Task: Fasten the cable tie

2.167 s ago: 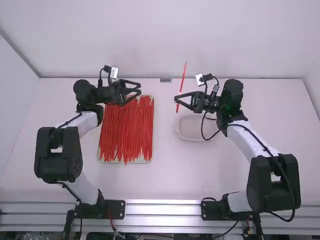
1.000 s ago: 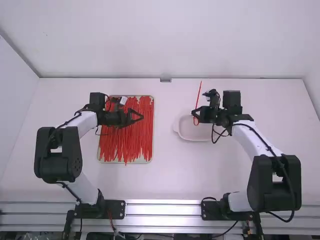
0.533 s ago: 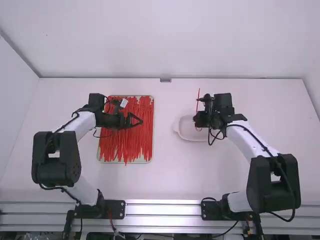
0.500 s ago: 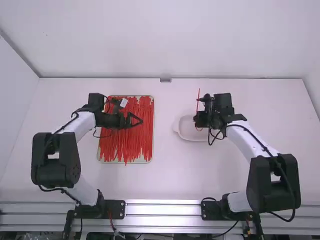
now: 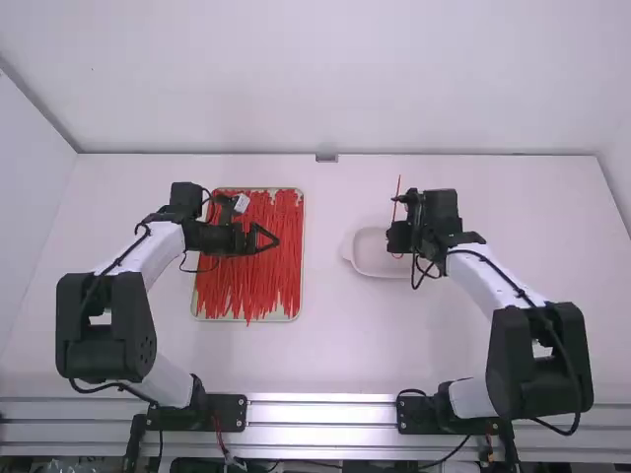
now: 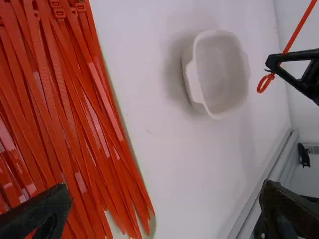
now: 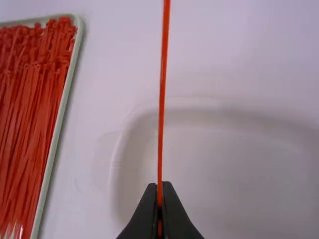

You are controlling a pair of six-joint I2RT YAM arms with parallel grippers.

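Your right gripper [image 7: 159,193] is clamped shut on a red cable tie [image 7: 163,89] above the white bowl [image 5: 357,258]. In the high view the strap runs from the fingers toward 12 o'clock, with a small loop at the held end. Your left gripper [image 5: 268,237] has its jaws spread wide over the loose ties [image 5: 246,271] on the tray [image 5: 299,246], at 9 o'clock from the bowl
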